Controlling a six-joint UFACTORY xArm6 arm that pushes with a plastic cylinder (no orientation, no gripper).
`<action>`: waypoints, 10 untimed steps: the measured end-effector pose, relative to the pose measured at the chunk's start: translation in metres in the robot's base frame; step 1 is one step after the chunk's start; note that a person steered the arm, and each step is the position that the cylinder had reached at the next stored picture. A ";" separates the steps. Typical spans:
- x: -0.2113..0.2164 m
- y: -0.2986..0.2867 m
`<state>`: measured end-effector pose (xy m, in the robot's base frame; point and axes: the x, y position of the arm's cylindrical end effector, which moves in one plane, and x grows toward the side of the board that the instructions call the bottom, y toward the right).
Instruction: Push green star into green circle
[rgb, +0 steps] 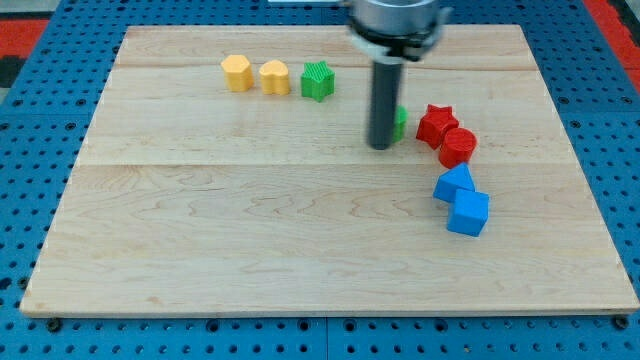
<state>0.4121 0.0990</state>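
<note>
The green star (318, 81) sits near the view's top, right of the two yellow blocks. A second green block (400, 124), likely the green circle, is mostly hidden behind my rod, so its shape cannot be made out. My tip (381, 146) rests on the board just left of and touching or nearly touching that hidden green block. The tip is right of and below the green star, well apart from it.
A yellow hexagon (237, 73) and a yellow heart (274, 76) stand left of the star. A red star (436, 124) and red cylinder (458, 147) lie right of my tip. Two blue blocks (453, 184) (468, 213) lie below them. The wooden board (200, 240) ends at blue pegboard.
</note>
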 end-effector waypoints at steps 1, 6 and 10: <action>0.000 -0.002; 0.049 0.057; -0.025 -0.016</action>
<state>0.3874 0.0829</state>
